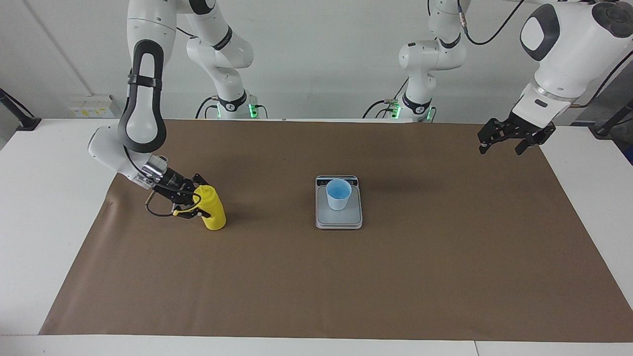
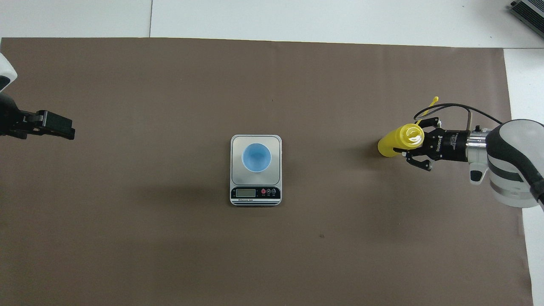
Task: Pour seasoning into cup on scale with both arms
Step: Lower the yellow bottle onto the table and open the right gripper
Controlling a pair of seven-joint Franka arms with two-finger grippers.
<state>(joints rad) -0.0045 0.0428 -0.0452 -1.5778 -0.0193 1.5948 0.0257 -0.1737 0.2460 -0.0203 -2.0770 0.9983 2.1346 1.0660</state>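
Right gripper (image 1: 194,197) clamped on upright yellow seasoning bottle (image 1: 212,210) at right arm's end of brown mat (image 1: 346,277). Blue cup (image 1: 339,194) upright on scale (image 1: 339,217), mid-mat. Left gripper (image 1: 504,139) spread, waiting above left arm's end of mat
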